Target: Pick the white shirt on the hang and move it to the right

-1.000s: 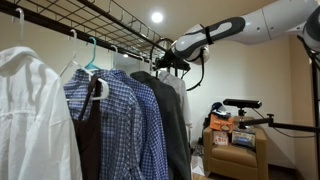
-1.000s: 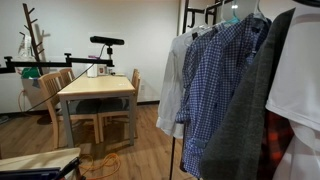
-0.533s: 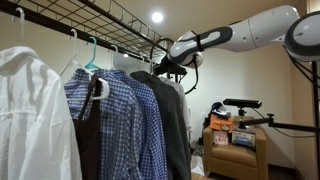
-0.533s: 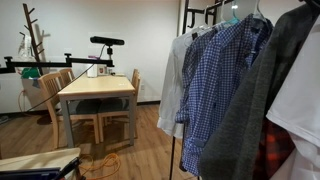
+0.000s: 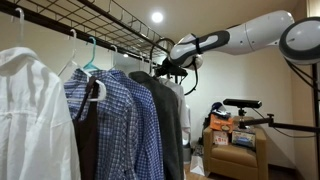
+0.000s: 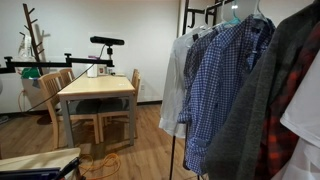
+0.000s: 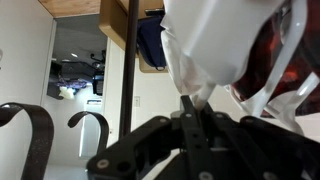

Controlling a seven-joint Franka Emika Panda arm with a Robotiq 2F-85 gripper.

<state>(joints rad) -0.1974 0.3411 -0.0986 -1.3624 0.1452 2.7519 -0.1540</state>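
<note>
A white shirt (image 6: 173, 85) hangs at the end of the black clothes rack (image 5: 100, 25); in an exterior view only a sliver of it (image 5: 181, 93) shows behind a dark jacket (image 5: 165, 115). My gripper (image 5: 165, 66) is up at the rail at that end. In the wrist view the fingers (image 7: 190, 108) are shut with the white neck of the shirt's hanger pinched at their tips. Blue checked shirts (image 5: 125, 115) hang beside the jacket. Another white garment (image 5: 25, 110) hangs at the near end.
A wooden table (image 6: 95, 88) with chairs stands beyond the rack, with a camera on a horizontal black arm and a coat stand (image 6: 30, 35). An armchair (image 5: 232, 145) holding boxes sits on the floor. The rack's upright pole (image 7: 130, 60) is close to the gripper.
The arm has shifted slightly at the rail. The hanging garments have swung slightly on the rack; the grey jacket and red plaid cloth now fill more of one exterior view.
</note>
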